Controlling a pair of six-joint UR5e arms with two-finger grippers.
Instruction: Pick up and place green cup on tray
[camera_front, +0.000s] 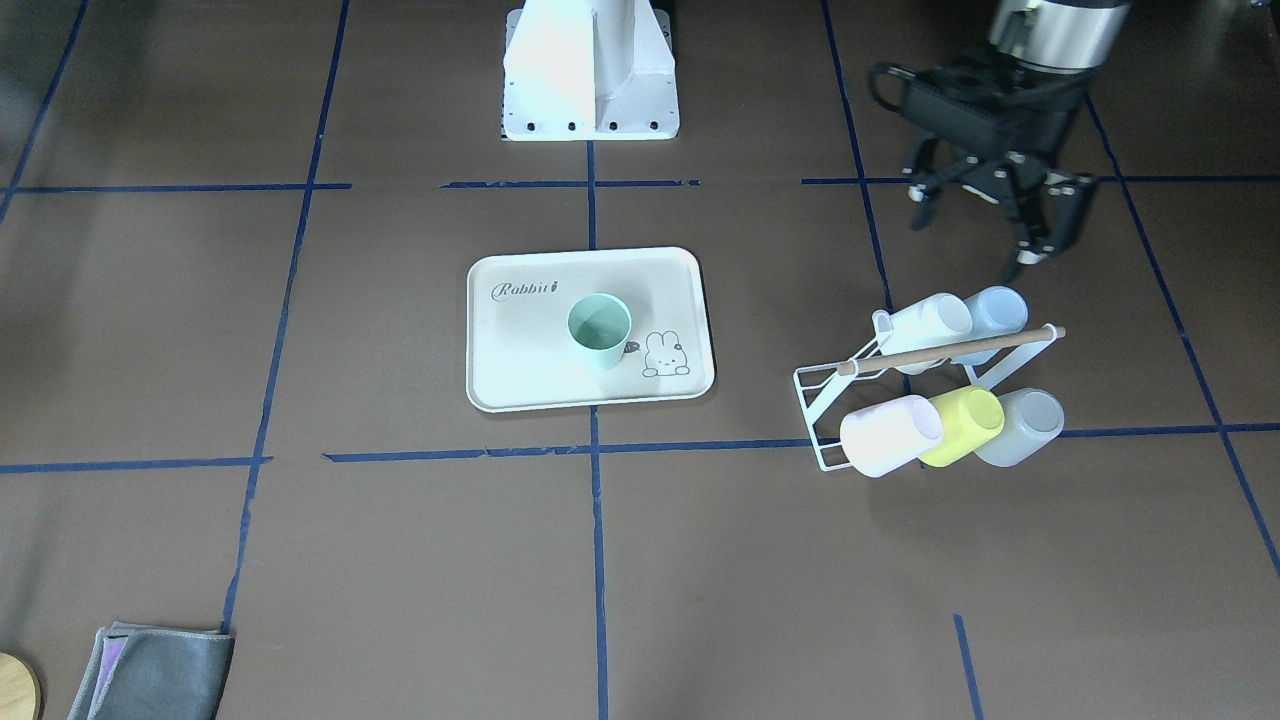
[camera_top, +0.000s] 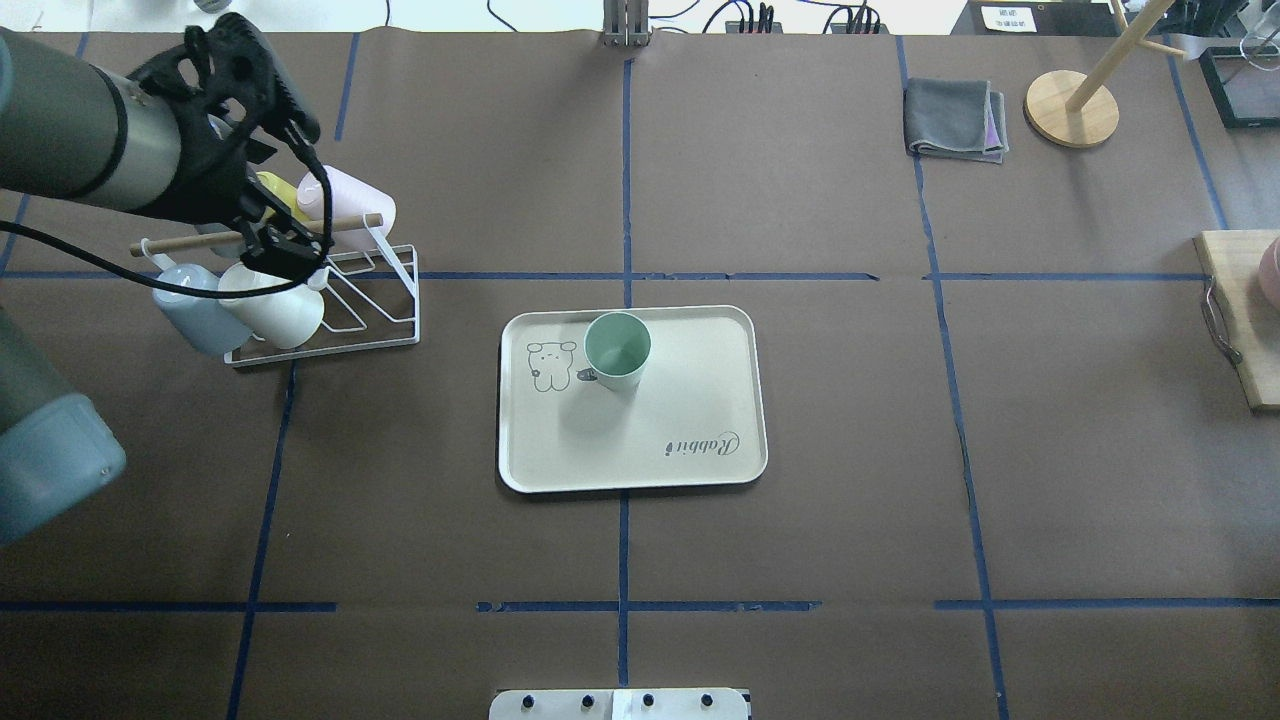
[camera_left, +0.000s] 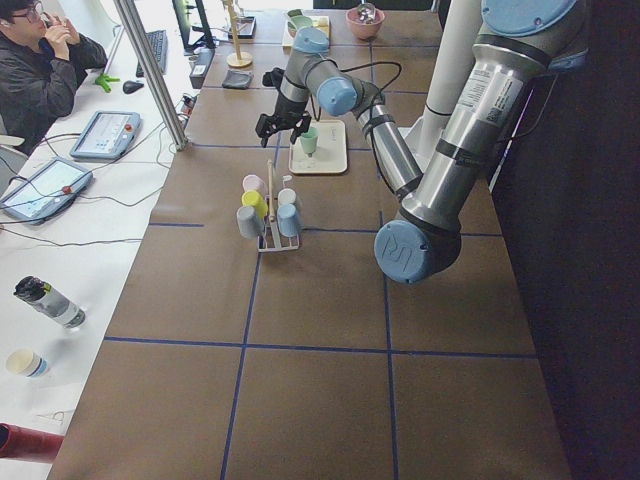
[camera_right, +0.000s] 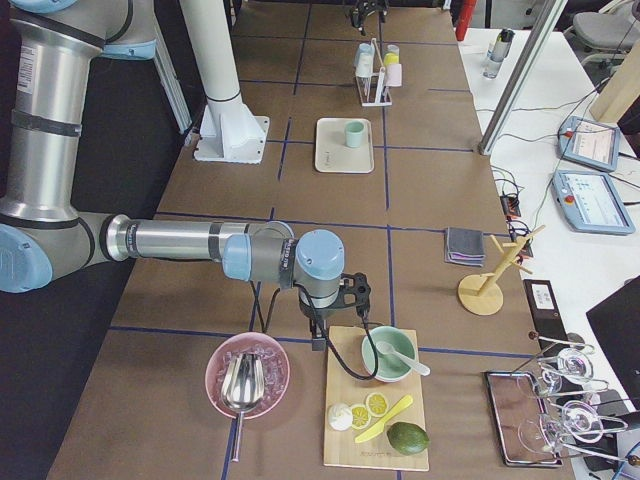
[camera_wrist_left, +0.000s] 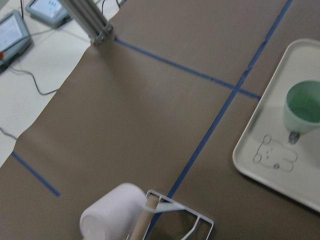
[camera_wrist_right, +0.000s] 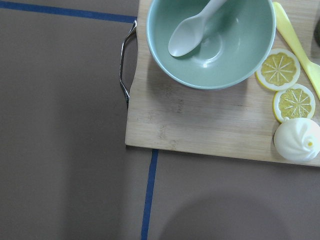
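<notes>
- Looks done: cup (camera_top: 617, 348) upright on tray (camera_top: 690, 385), toward 12 o'clock of its centre, overhead.
- Left fingers (camera_front: 1032, 245) spread, empty, near rack (camera_front: 950, 349).
- Right fingers: cannot tell.
- Nothing evident left.

Smooth plastic green cup (camera_front: 600, 335), matt cream tray (camera_front: 520, 350), white metal-wire rack (camera_front: 804, 405) with wooden rod (camera_front: 1000, 342), matt brown paper covering (camera_front: 400, 560).

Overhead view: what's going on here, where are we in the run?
The green cup stands upright on the tray. The left gripper is open and empty, hanging by the cup rack, clear of the tray. The right arm is over a cutting board at the table's other end.
</notes>
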